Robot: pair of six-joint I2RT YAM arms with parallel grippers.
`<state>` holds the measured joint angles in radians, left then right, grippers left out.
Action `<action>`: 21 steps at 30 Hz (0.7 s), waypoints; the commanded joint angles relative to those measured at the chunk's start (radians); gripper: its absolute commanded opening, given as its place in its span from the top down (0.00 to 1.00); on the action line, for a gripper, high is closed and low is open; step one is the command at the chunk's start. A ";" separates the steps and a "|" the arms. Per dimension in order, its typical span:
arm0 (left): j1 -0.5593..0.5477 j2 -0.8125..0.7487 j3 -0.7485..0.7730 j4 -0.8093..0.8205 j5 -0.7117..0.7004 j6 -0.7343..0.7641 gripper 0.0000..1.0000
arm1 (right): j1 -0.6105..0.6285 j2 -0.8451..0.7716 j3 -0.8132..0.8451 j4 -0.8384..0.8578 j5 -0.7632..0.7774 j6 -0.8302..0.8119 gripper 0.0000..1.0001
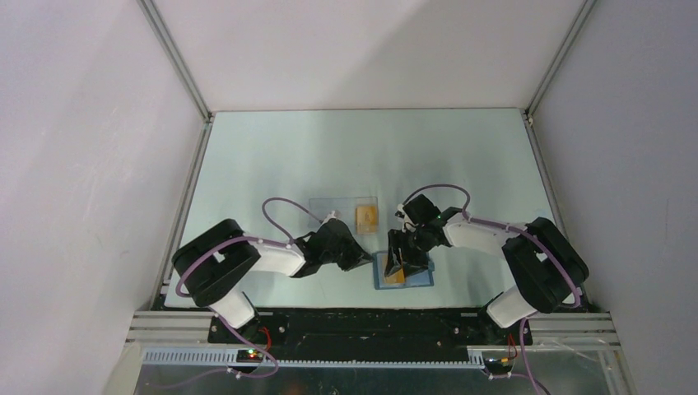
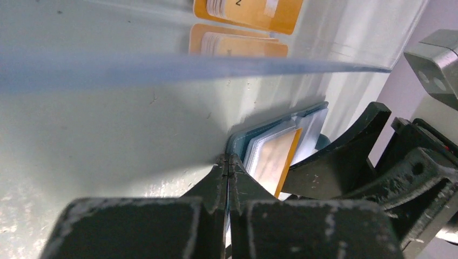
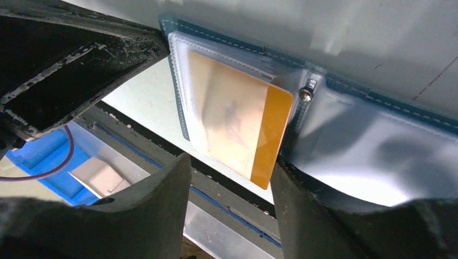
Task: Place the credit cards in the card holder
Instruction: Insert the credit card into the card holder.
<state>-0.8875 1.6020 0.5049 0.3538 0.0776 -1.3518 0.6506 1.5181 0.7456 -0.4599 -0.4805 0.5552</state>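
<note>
The blue card holder lies open near the table's front edge. An orange-tan credit card sits partly inside its clear left pocket, with the orange end sticking out. My right gripper hangs over that end, open; the right finger is beside the card's corner and the left finger stands clear of it. My left gripper is shut, its tips against the holder's left edge. A second credit card lies farther back.
The second card rests on a clear plastic sheet behind the holder, whose raised edge crosses the left wrist view. The black and metal front rail runs just below the holder. Both arms crowd the front middle.
</note>
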 commanded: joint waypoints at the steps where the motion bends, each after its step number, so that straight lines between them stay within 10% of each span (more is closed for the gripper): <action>1: -0.017 0.035 0.008 -0.053 0.066 -0.012 1.00 | 0.005 0.043 0.031 0.027 0.009 -0.030 0.45; 15: -0.032 0.011 -0.009 -0.053 0.051 -0.017 1.00 | 0.060 0.090 0.067 0.078 -0.033 -0.030 0.51; 21: 0.009 -0.088 -0.080 -0.054 0.045 0.000 0.67 | 0.060 -0.012 0.086 -0.048 0.060 -0.062 0.33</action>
<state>-0.8886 1.5692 0.4759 0.3538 0.0898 -1.3624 0.7025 1.5753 0.7879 -0.4667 -0.5102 0.5381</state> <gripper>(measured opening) 0.258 0.627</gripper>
